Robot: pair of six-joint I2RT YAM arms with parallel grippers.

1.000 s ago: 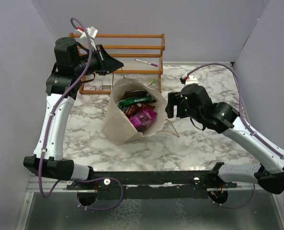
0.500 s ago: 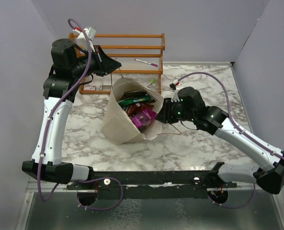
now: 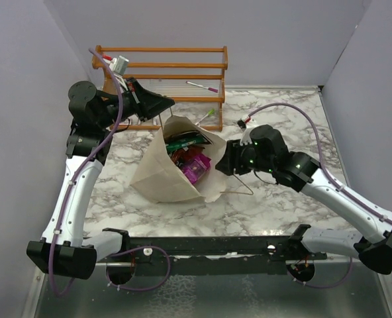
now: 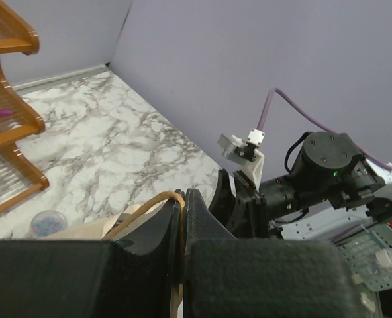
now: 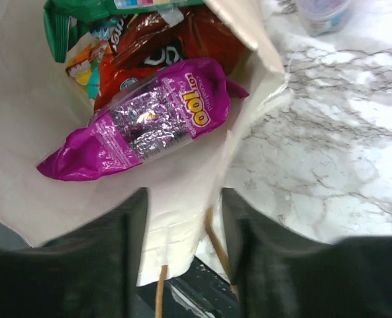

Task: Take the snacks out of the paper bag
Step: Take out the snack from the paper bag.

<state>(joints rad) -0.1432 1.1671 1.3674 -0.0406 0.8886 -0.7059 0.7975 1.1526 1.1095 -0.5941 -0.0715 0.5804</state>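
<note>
Paper bag (image 3: 163,175) slumped open mid-table, snacks inside, and both grippers are at its mouth.
My left gripper (image 4: 183,199) is pinched on the tan string handle (image 4: 146,207). My right gripper (image 5: 183,218) is about half open, a finger either side of the bag's near rim. Purple packet (image 5: 153,119) lies on top, with a red-brown packet (image 5: 163,40) and a green packet (image 5: 77,13) behind it — the rest I can't sort out. Wooden rack (image 3: 163,65) and clear cup (image 5: 322,13) sit just beyond, on the marble table (image 3: 282,119), with lilac walls (image 3: 275,33) around.

Snacks (image 3: 191,163) in paper bag (image 3: 157,180); rack (image 3: 176,67) behind bag.
</note>
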